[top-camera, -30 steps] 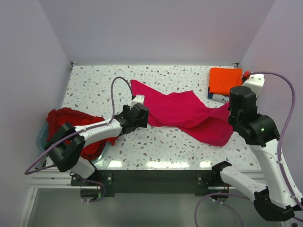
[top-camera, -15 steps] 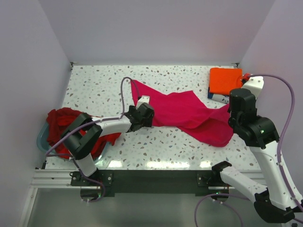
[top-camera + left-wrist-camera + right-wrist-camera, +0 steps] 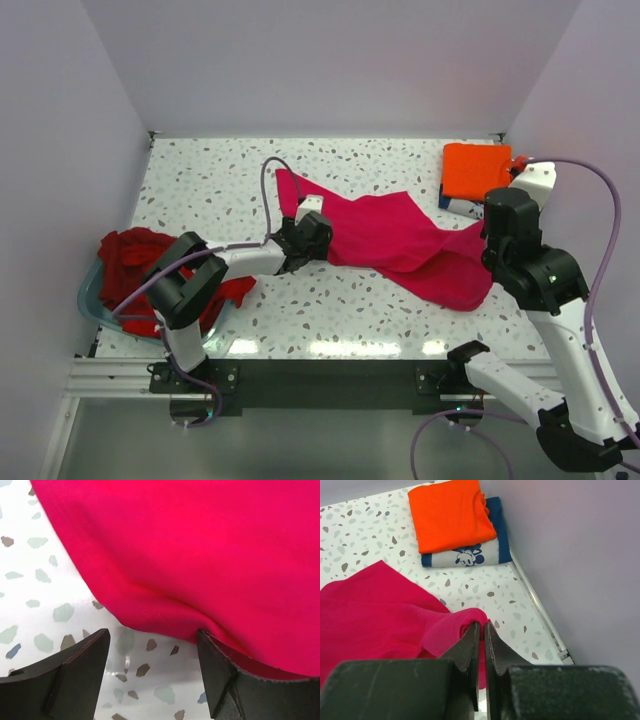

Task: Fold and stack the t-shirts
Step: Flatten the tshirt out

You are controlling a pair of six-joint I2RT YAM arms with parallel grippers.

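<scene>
**Pink shirt spread mid-table, pinched at one end, open jaws at the other**

Seen from above, with twelve o'clock at the far wall, the nearest cloth is the heap of dark red t-shirts at about eight o'clock. It sits in the pale blue tub and spills over its rim.

At the middle of the speckled table lies the magenta-pink t-shirt. It is unfolded and rumpled, stretched from about eleven o'clock across to four o'clock.

The left gripper reaches in low from eight o'clock to the shirt's near left hem. Its jaws stand wide apart. The hem bulges down into the gap and meets the right jaw, while the left jaw rests on bare table, so nothing is clamped.

The right gripper is at the shirt's three o'clock end. Its jaws are pressed together on a raised fold of the pink cloth.

Farthest off, at about one o'clock near the right wall, is a small stack. The folded orange t-shirt lies on top of the folded navy blue t-shirt, whose white cartoon print shows along the near edge. The stack lies apart from the pink shirt.
</scene>
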